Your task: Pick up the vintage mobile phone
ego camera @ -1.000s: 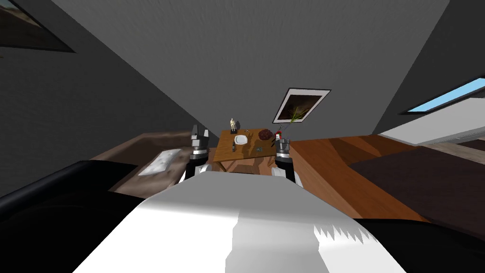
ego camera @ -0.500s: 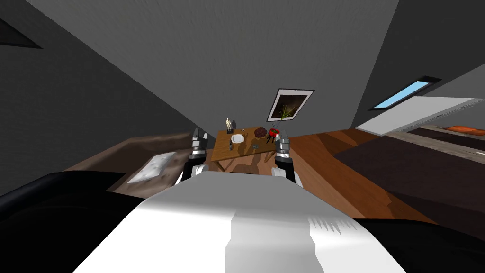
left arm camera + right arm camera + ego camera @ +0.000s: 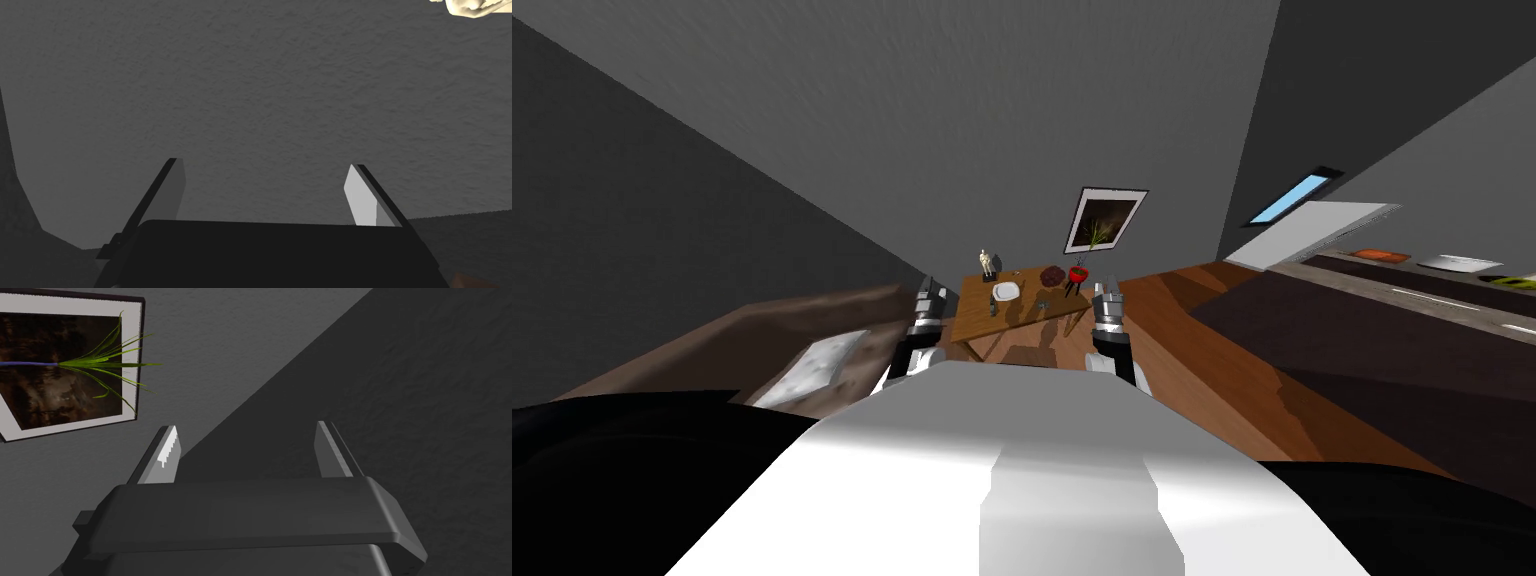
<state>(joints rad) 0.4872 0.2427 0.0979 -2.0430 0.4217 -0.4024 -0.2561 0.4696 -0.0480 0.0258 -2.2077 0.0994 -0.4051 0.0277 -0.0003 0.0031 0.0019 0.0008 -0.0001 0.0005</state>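
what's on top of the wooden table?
On the wooden table: white plate, pale figurine, dark red lump, red pot, and a slim dark item beside the plate, possibly the phone. The right hand at its right edge may cover more.

**A lived-in room of a home**

A small wooden table (image 3: pixel 977 320) stands on a wood floor (image 3: pixel 1192 335) by a grey wall hung with a framed picture (image 3: pixel 1104 220). A pale statuette (image 3: pixel 987 262) stands at the tabletop's far left corner, with a white plate (image 3: pixel 1005 291) near it. A red-potted plant (image 3: pixel 1078 272) stands at the far right corner. A window (image 3: pixel 1290 198) shows blue sky.
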